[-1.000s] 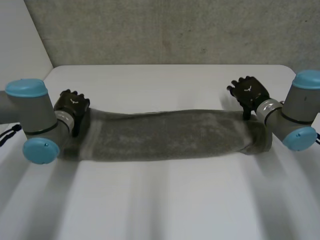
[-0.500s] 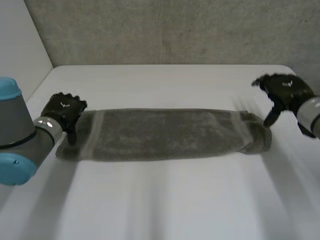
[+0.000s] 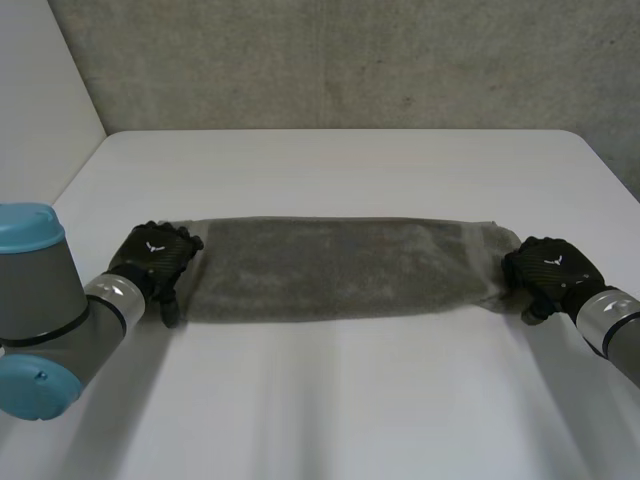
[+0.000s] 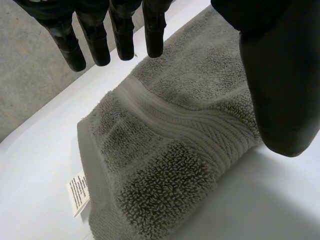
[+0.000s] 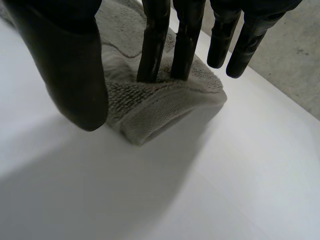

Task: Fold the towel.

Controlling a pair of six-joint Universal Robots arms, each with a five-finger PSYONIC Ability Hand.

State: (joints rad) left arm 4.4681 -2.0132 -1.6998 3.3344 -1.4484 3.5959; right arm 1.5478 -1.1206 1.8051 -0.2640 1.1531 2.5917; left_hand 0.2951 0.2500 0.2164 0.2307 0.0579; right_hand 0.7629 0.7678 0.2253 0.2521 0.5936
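While left hand (image 3: 155,258) hovers at towel (image 3: 340,265) edge, right hand (image 3: 548,268) touches opposite edge.

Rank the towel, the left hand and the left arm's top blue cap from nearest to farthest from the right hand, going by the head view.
1. towel: its right end lies under the right hand, touching it.
2. left hand: at the towel's opposite, left end.
3. left arm's top blue cap: farther left still, past the left hand.
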